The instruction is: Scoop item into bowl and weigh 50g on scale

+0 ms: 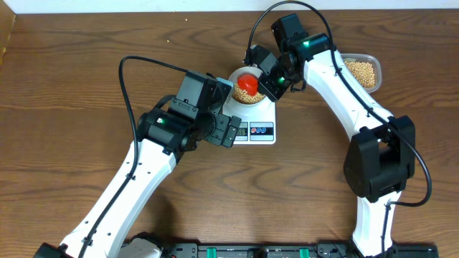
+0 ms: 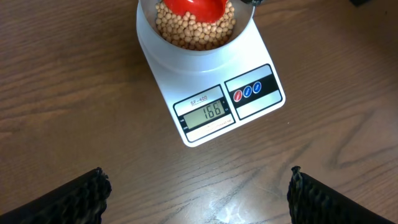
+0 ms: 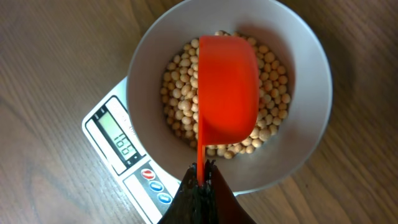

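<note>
The pale bowl (image 1: pixel 238 81) stands on the white scale (image 1: pixel 259 117) and holds many tan beads (image 3: pixel 273 118). The scale's display (image 2: pixel 206 112) reads 166. My right gripper (image 3: pixel 202 171) is shut on the handle of a red scoop (image 3: pixel 227 87), whose cup sits turned over above the beads in the bowl (image 3: pixel 311 81); it also shows in the overhead view (image 1: pixel 248 83). My left gripper (image 2: pixel 199 190) is open and empty, high over the table just in front of the scale (image 2: pixel 255 112). The bowl (image 2: pixel 205 59) shows at the top of the left wrist view.
A clear plastic tub (image 1: pixel 371 60) with more tan beads (image 1: pixel 361 72) stands at the back right, behind my right arm. Black cables loop over the table behind both arms. The table's front edge carries a black rail (image 1: pixel 251 251).
</note>
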Available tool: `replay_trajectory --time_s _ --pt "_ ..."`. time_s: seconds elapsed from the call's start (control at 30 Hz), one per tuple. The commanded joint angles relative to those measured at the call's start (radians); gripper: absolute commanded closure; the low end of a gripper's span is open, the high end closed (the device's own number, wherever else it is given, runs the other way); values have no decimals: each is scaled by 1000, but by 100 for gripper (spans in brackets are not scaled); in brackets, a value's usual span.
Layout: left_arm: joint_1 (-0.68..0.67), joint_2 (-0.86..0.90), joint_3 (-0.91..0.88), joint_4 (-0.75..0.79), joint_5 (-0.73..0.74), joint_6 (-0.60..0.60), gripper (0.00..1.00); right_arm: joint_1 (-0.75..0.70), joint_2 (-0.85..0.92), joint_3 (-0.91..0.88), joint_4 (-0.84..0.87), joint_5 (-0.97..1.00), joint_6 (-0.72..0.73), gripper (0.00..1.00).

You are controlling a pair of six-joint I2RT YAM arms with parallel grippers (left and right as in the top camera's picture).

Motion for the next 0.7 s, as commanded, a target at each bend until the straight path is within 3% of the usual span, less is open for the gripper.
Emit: replay_trajectory --time_s 0.0,0.67 --pt "5 3 -8 0 -9 2 7 9 16 -3 -5 -39 5 99" --pt "5 3 -8 0 -9 2 7 -4 16 -3 -20 -111 35 99"
